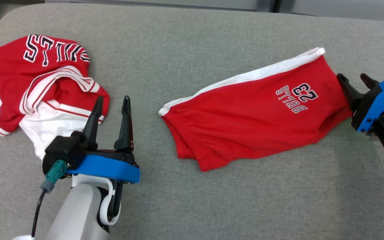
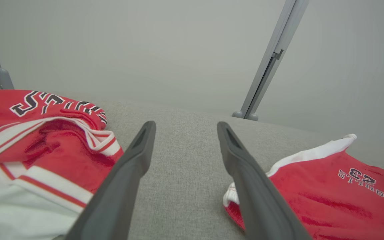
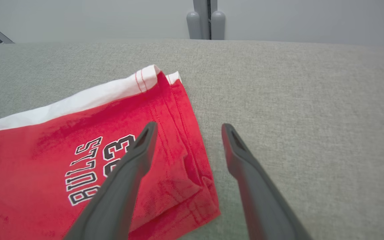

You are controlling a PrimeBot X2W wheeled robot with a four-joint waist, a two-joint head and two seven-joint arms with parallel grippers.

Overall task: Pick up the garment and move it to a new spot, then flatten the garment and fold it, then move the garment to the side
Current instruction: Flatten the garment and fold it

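Observation:
The garment, a pair of red shorts (image 1: 255,113) with a white side stripe and "BULLS 23" print, lies folded flat on the grey table, slanting from centre to right. My left gripper (image 1: 112,100) stands open just left of its waistband end, over bare cloth. In the left wrist view the shorts (image 2: 328,200) lie beside the right finger of that gripper (image 2: 185,126). My right gripper (image 1: 352,77) is open at the shorts' right hem. The right wrist view shows its left finger over the hem of the shorts (image 3: 62,133), the right finger over bare table, gripper (image 3: 188,126) empty.
A crumpled red and white jersey (image 1: 38,83) lies at the table's far left, near my left gripper's left finger; the left wrist view has the jersey (image 2: 45,150) at its left. The grey padded table (image 1: 192,40) spreads bare in front and behind. Metal posts (image 2: 272,63) stand beyond the far edge.

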